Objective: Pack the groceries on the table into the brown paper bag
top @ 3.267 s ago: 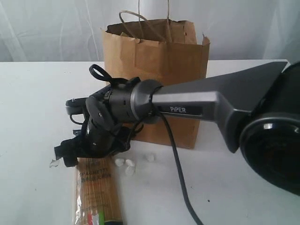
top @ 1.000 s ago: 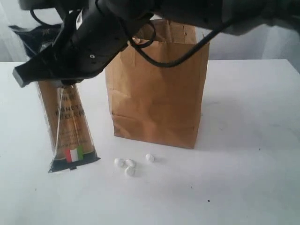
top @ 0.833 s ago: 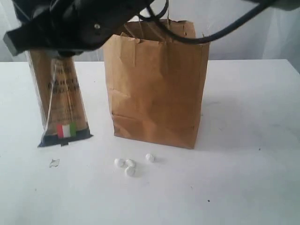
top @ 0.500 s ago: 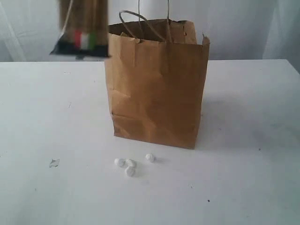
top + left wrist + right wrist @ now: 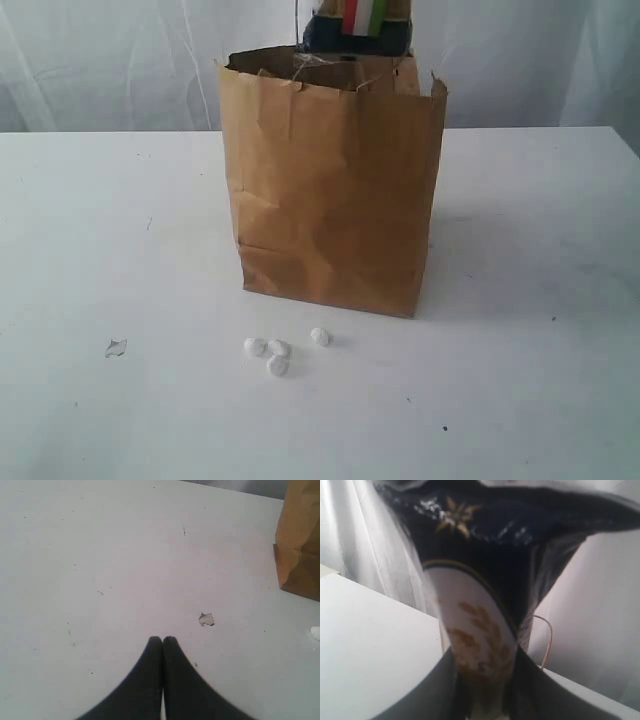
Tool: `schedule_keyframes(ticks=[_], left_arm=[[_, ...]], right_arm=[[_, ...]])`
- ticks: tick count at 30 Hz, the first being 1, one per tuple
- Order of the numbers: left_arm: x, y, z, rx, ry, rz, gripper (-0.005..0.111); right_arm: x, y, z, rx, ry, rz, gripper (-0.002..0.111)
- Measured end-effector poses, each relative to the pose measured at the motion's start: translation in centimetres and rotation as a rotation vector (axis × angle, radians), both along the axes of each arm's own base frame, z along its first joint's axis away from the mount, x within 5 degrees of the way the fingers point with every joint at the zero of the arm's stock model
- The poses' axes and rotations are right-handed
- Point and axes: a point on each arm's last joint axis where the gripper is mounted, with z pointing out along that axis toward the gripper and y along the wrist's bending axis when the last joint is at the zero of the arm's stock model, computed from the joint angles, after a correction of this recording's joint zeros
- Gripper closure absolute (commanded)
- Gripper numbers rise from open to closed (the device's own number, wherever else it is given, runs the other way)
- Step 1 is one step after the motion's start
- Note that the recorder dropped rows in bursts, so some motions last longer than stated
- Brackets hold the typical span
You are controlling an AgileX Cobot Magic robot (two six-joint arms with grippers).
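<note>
The brown paper bag (image 5: 335, 180) stands upright in the middle of the white table (image 5: 520, 380). The dark lower end of the spaghetti packet (image 5: 357, 25), with its green-white-red stripe, hangs just over the bag's open mouth. In the right wrist view my right gripper (image 5: 485, 680) is shut on the spaghetti packet (image 5: 480, 605), which fills the space between its fingers. A loop handle (image 5: 549, 640) shows beside it. My left gripper (image 5: 163, 640) is shut and empty, low over bare table, with the bag's corner (image 5: 300, 540) off to one side. No other groceries are in view.
Four small white pellets (image 5: 278, 350) lie on the table in front of the bag, and a small scrap (image 5: 116, 348) lies to their left. That scrap (image 5: 206, 619) sits just ahead of my left fingertips. White curtains hang behind the table.
The spaghetti packet went from flat on the table in front and to the left of the bag, up and to the right, to above the bag's mouth. The right arm has left the exterior view.
</note>
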Motion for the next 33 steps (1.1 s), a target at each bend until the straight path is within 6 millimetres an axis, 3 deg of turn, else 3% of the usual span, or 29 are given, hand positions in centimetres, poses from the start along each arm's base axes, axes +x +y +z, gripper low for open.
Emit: schedule_keyframes(ticks=[6,10,18,33], left_arm=[[0.0,0.0,0.0,0.000,0.000,0.000,0.107],[0.0,0.0,0.0,0.000,0.000,0.000,0.107],[0.0,0.0,0.0,0.000,0.000,0.000,0.107],[0.0,0.0,0.0,0.000,0.000,0.000,0.107]], right_arm=[[1.1,0.3,-3.2,0.005,-0.135,-0.017,0.108],[1.1,0.1,-4.1,0.045,-0.206,-0.035,0.108],[1.7,0.3,-7.2,0.112,-0.227,-0.060,0.108],[2.5,0.6,-7.5,0.234,-0.248,-0.077,0.108]])
